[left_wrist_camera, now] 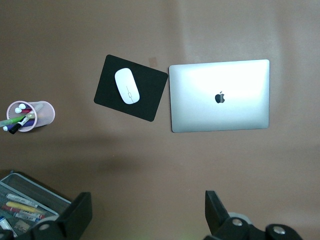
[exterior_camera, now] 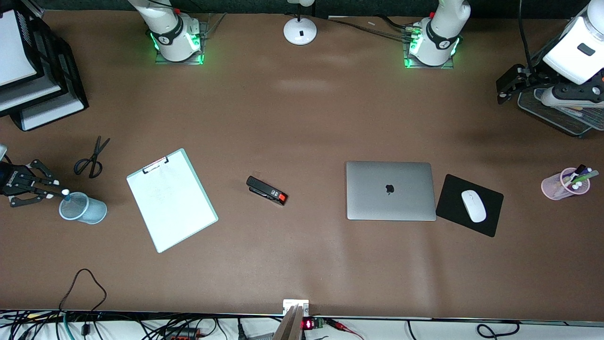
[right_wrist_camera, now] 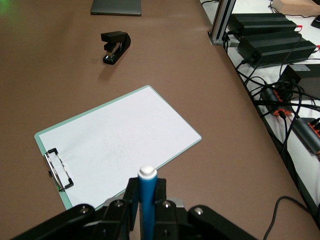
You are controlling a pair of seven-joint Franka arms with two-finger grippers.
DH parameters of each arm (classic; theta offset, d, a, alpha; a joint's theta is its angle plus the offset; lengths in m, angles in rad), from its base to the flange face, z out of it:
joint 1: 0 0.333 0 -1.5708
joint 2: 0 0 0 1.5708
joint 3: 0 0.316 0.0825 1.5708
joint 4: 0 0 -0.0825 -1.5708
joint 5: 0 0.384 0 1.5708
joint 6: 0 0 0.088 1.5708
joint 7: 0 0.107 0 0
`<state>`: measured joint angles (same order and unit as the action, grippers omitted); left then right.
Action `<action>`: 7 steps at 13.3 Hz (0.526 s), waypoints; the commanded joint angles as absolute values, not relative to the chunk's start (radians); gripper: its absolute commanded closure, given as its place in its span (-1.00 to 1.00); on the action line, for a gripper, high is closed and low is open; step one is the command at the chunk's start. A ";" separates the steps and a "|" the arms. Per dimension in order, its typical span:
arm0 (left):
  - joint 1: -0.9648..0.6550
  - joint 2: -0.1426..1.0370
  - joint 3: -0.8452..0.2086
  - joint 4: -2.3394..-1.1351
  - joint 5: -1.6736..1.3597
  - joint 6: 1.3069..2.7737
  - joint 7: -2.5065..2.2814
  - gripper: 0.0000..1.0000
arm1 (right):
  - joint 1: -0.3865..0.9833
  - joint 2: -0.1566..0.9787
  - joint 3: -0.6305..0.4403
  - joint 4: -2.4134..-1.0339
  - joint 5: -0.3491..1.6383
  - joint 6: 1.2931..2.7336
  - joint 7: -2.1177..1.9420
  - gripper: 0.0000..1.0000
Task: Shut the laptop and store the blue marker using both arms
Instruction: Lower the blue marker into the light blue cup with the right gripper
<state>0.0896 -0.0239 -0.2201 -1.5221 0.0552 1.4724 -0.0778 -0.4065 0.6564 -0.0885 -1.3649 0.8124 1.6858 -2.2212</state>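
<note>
Brown matting covers the whole table [exterior_camera: 302, 264], with cables strung along its near edge.

At the right arm's end, the right gripper [exterior_camera: 53, 191] hangs over a pale blue cup [exterior_camera: 83, 209], its fingers [right_wrist_camera: 131, 201] clamped narrow on the blue marker [right_wrist_camera: 147, 200]. The marker's white end shows between the fingers in the right wrist view, and in the front view the marker's white tip sits at the cup's rim; whether the tip has entered the cup is hard to judge from this angle. Black scissors [exterior_camera: 92, 159] lie just farther from the front camera than the cup. A white clipboard [exterior_camera: 171, 200] with a mint-green border lies tilted toward the middle of the table, and a black stapler [exterior_camera: 266, 190] with an orange-red end rests between the clipboard and the laptop [exterior_camera: 390, 190]. Stacked dark trays [exterior_camera: 42, 89] sit in the corner near the right arm's base.

The left gripper [exterior_camera: 512, 85] is raised at the left arm's end of the table, jaws spread wide with nothing between them, beside a mesh tray [left_wrist_camera: 31, 206] holding pens. The laptop lies closed, lid down with its dark apple logo showing. Just beside it, toward the left arm's end, a white mouse [exterior_camera: 473, 206] rests on a black mouse pad [exterior_camera: 490, 198]. A pink pen cup [exterior_camera: 564, 184] stands nearer that table end.
</note>
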 commanded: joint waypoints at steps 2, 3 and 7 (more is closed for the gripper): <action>0.097 -0.041 -0.207 -1.539 0.032 1.474 -0.055 -1.00 | -0.434 0.730 -0.075 -1.302 0.854 1.664 -2.288 0.84; 0.097 -0.040 -0.207 -1.539 0.032 1.476 -0.055 -1.00 | -0.434 0.732 -0.075 -1.302 0.854 1.663 -2.304 0.84; 0.097 -0.040 -0.209 -1.539 0.032 1.474 -0.055 -1.00 | -0.448 0.764 -0.074 -1.295 0.854 1.664 -2.359 0.84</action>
